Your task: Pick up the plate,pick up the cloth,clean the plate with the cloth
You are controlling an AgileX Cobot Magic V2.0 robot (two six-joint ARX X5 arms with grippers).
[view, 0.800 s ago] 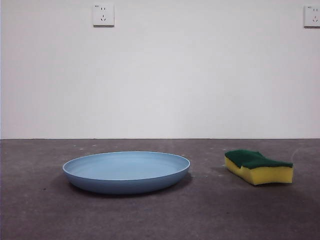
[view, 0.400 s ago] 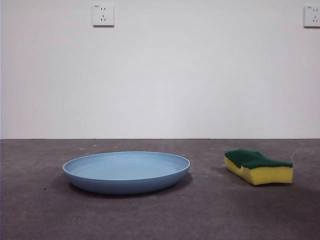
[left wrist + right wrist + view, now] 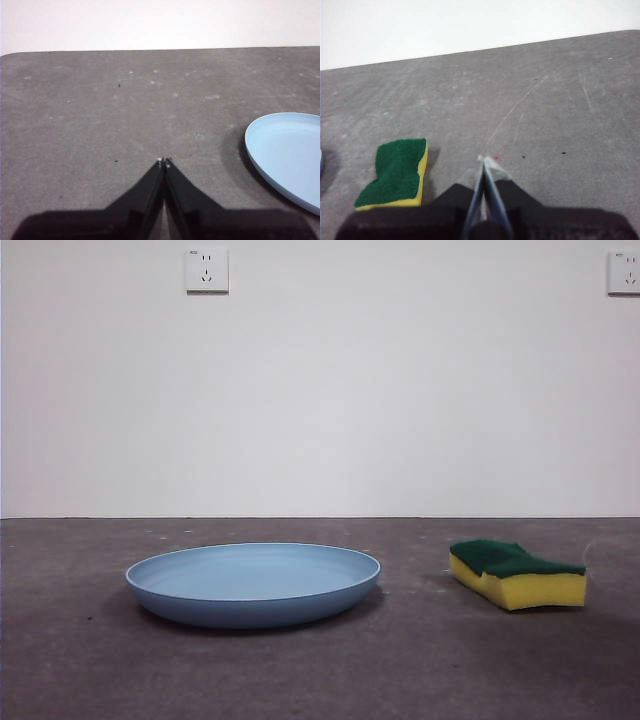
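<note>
Plate (image 3: 253,585) and cloth (image 3: 517,574) lie apart, untouched.

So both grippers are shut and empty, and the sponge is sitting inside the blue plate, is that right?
Not quite. The sponge lies on the table beside the blue plate, apart from it, as the front view shows. The left gripper and right gripper are indeed shut and empty.

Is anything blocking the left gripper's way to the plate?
Nothing visible. In the left wrist view only bare table lies between the shut left gripper and the light-blue plate; the sponge lies apart, beyond the plate.
</note>
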